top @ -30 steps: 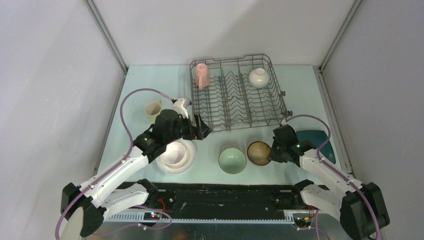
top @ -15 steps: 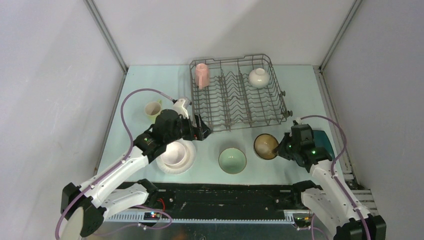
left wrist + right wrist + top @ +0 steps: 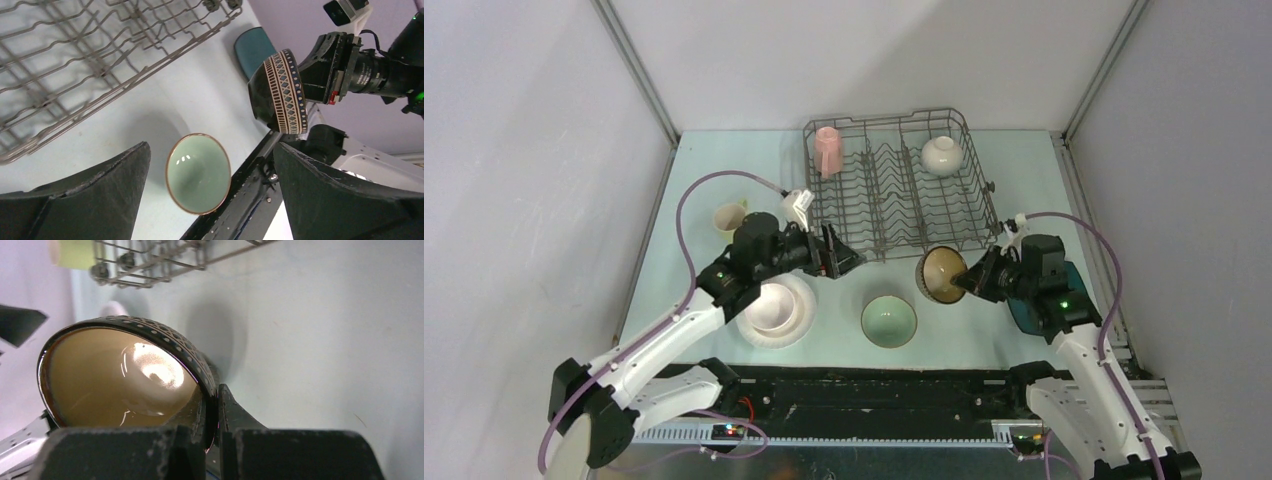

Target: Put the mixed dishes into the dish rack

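The dark wire dish rack (image 3: 894,185) stands at the back with a pink mug (image 3: 827,150) and a white bowl (image 3: 942,154) in it. My right gripper (image 3: 969,280) is shut on the rim of the brown bowl (image 3: 940,275), which hangs tilted on its side just off the rack's front right corner; one finger is inside the rim (image 3: 212,395) and one outside. My left gripper (image 3: 844,262) hovers open and empty by the rack's front left corner. Between its fingers the left wrist view shows the pale green bowl (image 3: 198,173) on the table.
A yellow-green mug (image 3: 729,217) stands at the left. The pale pink bowl (image 3: 769,303) sits on the white plate (image 3: 796,318) under my left arm. The teal plate (image 3: 1027,320) lies mostly hidden beneath my right arm. The pale green bowl (image 3: 889,320) is near the front edge.
My right gripper has closed on the brown bowl, lifted it off the table, tipped it on its side and carried it toward the rack. My left gripper has shifted slightly right and opened a little wider.
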`<action>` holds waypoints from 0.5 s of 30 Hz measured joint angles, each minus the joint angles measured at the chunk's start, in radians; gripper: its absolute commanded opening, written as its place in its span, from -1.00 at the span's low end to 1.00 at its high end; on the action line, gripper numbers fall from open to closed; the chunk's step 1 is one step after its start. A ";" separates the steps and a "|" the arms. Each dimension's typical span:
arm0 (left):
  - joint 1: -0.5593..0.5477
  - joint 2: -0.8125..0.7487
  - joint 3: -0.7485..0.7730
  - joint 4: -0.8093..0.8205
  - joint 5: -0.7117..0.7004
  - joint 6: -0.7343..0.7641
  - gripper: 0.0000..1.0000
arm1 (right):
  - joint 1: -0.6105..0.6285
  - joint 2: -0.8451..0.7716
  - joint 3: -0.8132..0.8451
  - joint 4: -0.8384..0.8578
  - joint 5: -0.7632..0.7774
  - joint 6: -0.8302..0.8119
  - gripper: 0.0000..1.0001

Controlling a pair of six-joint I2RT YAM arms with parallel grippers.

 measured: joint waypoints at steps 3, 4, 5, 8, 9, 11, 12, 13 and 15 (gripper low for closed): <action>0.000 0.050 0.017 0.049 0.046 -0.027 0.99 | 0.006 0.025 0.026 0.043 -0.059 0.017 -1.00; 0.000 0.069 0.023 0.068 0.060 -0.038 0.99 | 0.011 0.042 0.039 0.058 -0.073 0.023 -1.00; 0.000 0.089 0.029 0.088 0.077 -0.051 0.99 | 0.019 0.063 0.053 0.075 -0.084 0.027 -1.00; -0.005 0.132 0.036 0.142 0.113 -0.091 0.99 | 0.044 0.106 0.080 0.108 -0.097 0.037 -1.00; -0.008 0.146 0.037 0.163 0.126 -0.108 0.99 | 0.058 0.122 0.090 0.117 -0.097 0.041 -1.00; -0.019 0.171 0.044 0.193 0.143 -0.138 1.00 | 0.093 0.150 0.107 0.138 -0.096 0.045 -1.00; -0.024 0.179 0.048 0.206 0.151 -0.151 1.00 | 0.109 0.163 0.116 0.145 -0.095 0.048 -1.00; -0.030 0.188 0.053 0.221 0.158 -0.162 1.00 | 0.123 0.176 0.125 0.148 -0.093 0.049 -1.00; -0.041 0.204 0.067 0.248 0.169 -0.187 0.99 | 0.144 0.196 0.140 0.154 -0.093 0.051 -1.00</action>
